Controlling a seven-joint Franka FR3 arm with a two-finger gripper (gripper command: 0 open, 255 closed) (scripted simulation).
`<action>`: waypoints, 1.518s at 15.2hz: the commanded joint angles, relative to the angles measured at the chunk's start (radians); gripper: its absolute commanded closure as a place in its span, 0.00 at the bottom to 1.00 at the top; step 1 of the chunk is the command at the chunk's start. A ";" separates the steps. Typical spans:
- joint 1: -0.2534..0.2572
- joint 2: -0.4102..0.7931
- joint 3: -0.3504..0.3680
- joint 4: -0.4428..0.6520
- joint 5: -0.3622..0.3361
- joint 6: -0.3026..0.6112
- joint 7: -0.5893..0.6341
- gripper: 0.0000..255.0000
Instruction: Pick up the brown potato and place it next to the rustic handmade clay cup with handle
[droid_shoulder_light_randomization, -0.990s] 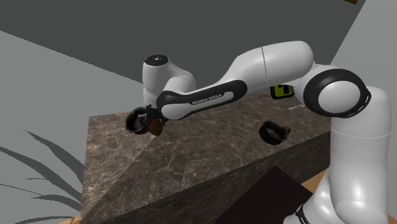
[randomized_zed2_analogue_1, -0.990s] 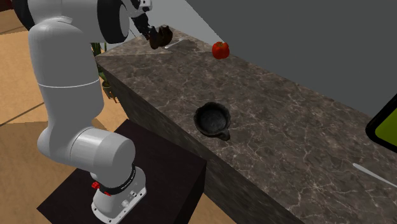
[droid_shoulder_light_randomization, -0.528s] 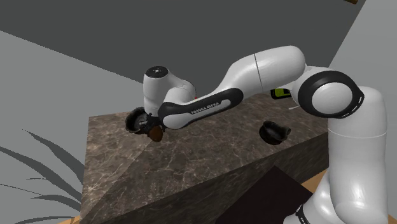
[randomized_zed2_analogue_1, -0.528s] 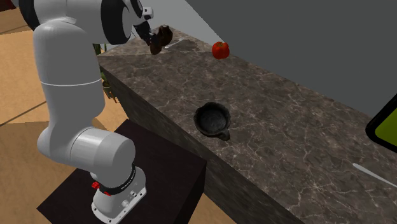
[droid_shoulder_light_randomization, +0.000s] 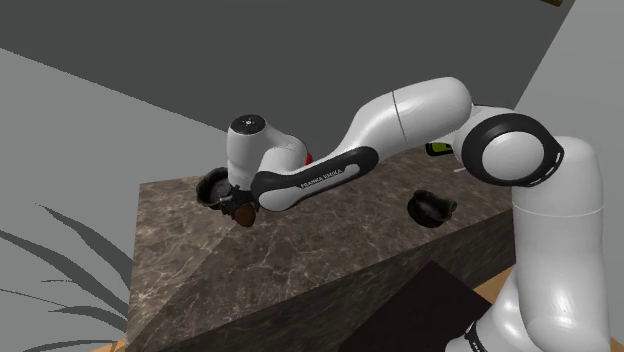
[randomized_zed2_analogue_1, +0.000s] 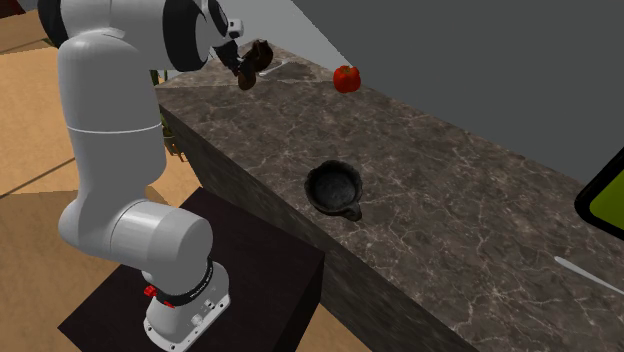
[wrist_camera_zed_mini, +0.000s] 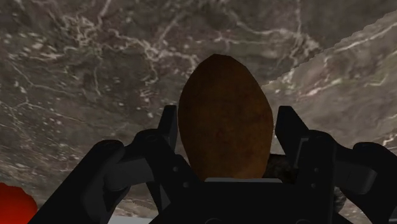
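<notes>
obstacles: red tomato (randomized_zed2_analogue_1: 346, 78), dark cup (randomized_zed2_analogue_1: 334, 188), well apart | free: bare counter (randomized_zed2_analogue_1: 400, 135) between them

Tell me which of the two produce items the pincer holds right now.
The brown potato, clasped in the pincer; the red fruit sits free on the counter.

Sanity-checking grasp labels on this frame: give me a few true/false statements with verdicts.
1. The black fingers clasp the brown oval potato. True.
2. The potato lies beside the dark handled cup. False: it is between the fingers, far from the cup.
3. The cup lies tipped on its side. False: it stands upright, mouth up.
4. A round red object sits on the dark marbled counter. True.
</notes>
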 joint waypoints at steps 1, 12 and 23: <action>0.002 0.013 0.001 -0.005 0.001 -0.001 0.000 1.00; 0.001 -0.010 0.009 -0.007 0.012 -0.021 -0.006 0.00; 0.000 -0.069 0.027 -0.006 0.041 -0.079 -0.022 0.00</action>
